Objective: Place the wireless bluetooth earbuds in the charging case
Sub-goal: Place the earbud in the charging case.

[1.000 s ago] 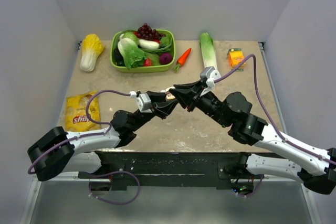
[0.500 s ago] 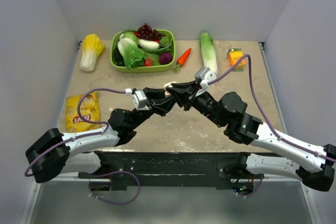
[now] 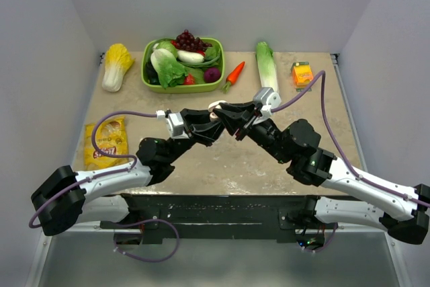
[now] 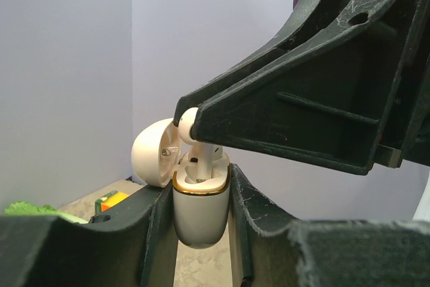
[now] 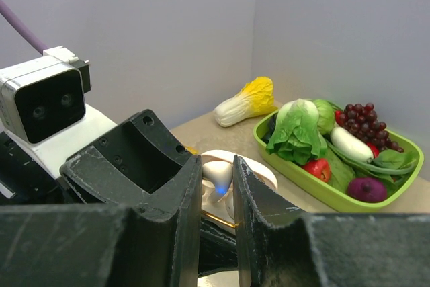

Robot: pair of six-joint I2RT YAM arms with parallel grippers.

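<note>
The charging case [image 4: 199, 223] is clamped upright in the left tool [image 4: 201, 199], with its lid [image 4: 153, 152] swung open. An earbud [image 5: 216, 174] is pinched in the right tool [image 5: 216, 196] and is set stem-down in the case's mouth. Both are held above the marbled bench [image 3: 228, 166], on the near side of the green tray [image 3: 181, 89]. Plain pale walls [image 3: 269, 5] are seen behind the tray.
</note>
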